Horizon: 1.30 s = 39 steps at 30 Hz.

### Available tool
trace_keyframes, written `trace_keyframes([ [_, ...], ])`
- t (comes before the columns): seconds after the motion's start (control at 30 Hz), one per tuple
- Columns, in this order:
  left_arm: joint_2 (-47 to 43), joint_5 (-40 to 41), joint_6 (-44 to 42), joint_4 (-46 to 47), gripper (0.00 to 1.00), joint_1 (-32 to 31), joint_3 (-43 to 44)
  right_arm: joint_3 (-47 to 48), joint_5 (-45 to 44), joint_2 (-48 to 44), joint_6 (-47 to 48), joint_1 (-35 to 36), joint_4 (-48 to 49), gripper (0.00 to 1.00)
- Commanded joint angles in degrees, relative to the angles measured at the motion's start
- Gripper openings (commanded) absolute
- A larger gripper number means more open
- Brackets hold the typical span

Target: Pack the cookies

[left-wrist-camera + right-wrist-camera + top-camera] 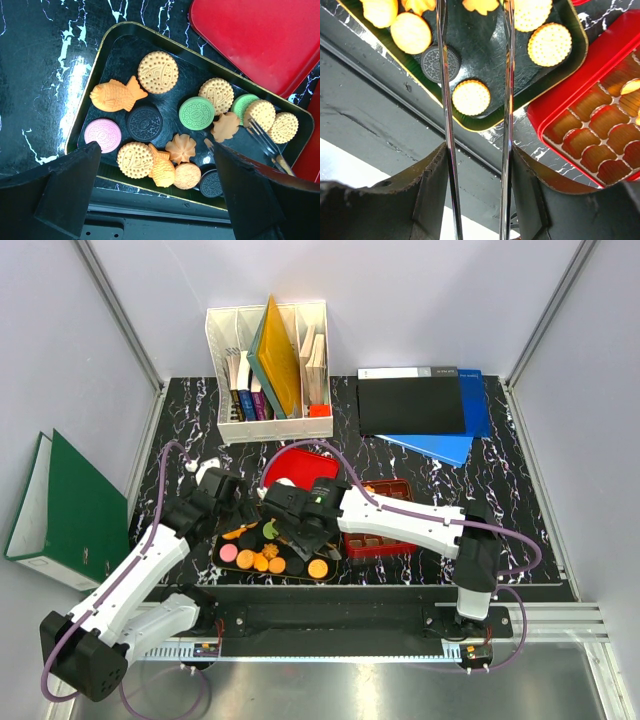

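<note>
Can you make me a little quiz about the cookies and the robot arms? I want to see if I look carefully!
1. True or false: the fish-shaped cookie is green.
2. What does the right pincer hold? A) a spoon B) tongs C) a book
3. Fill in the number: in the left wrist view, ___ green cookies lie on the black tray.

Key: 1. False, it is orange. 2. B. 3. Two.
</note>
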<state>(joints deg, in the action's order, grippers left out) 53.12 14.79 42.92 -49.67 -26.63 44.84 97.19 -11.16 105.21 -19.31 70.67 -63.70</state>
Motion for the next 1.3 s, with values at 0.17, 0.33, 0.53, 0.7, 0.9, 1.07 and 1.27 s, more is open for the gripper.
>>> trace_keyframes([
  [0.17,0.1,-1.1,-0.8,2.0,0.99,0.2,-0.3,-0.6,1.0,1.3,0.0,1.0,0.2,0.55],
  [0.33,0.3,-1.3,-0.9,2.0,0.99,0.2,-0.3,-2.5,0.0,1.8,-0.7,1.0,0.2,0.54],
  [0.53,0.4,-1.6,-1.0,2.1,0.99,0.3,-0.3,-3.1,-2.4,0.8,-2.0,1.0,-0.6,0.44],
  [0.7,0.4,-1.6,-1.0,2.1,0.98,0.3,-0.4,-2.2,-3.7,-1.1,-2.8,1.0,-1.9,0.31],
  [0.9,0.7,-1.6,-1.2,2.1,0.98,0.3,-0.1,3.3,-6.9,-4.7,-4.9,1.0,-7.6,0.23],
  [1.07,0.7,-1.5,-1.2,2.1,0.98,0.3,-0.1,9.7,-12.2,-7.7,-7.8,1.0,-16.0,0.22],
  [1.27,1.2,-1.9,-1.2,2.6,0.98,0.3,-0.2,10.9,-20.4,-11.7,-14.9,0.2,-28.6,0.21],
])
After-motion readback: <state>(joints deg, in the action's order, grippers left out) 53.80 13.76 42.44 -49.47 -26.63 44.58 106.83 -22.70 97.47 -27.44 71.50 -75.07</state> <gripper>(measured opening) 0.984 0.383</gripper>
